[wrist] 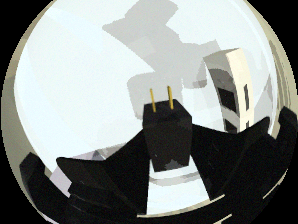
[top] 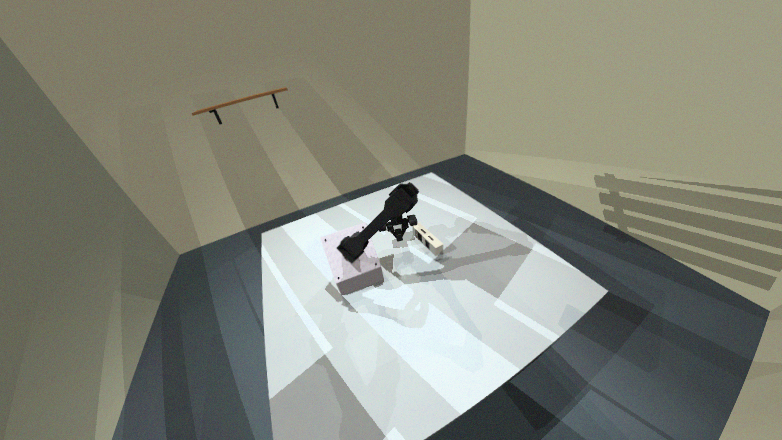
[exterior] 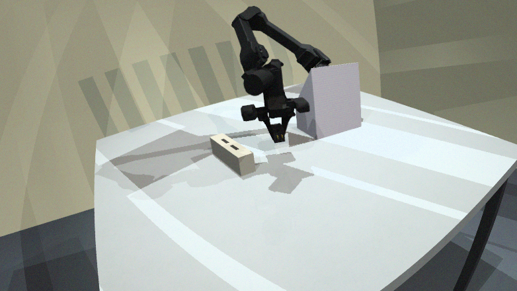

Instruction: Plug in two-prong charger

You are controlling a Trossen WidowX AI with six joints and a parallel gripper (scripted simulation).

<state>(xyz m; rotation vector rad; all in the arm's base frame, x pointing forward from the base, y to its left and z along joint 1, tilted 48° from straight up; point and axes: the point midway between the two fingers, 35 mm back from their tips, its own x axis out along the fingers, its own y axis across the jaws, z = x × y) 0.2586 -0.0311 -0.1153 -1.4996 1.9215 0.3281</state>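
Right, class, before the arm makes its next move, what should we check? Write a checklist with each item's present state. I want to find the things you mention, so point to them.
1. Charger (exterior: 278,128) (wrist: 167,140) gripped: ok, the gripper (top: 399,232) (exterior: 278,134) (wrist: 164,128) is shut on it.
2. Both prongs (exterior: 281,136) (wrist: 170,97) straight and unobstructed: ok, they look parallel and stick out past the fingers.
3. Strip (top: 428,236) (exterior: 229,158) (wrist: 239,72) standing on the table (top: 382,355) (exterior: 252,224) (wrist: 75,65): ok.
4. Prongs at the right outlet: not ok, the charger is beside the strip, apart from it.
5. Shutter condition: cannot tell, too small to make out.
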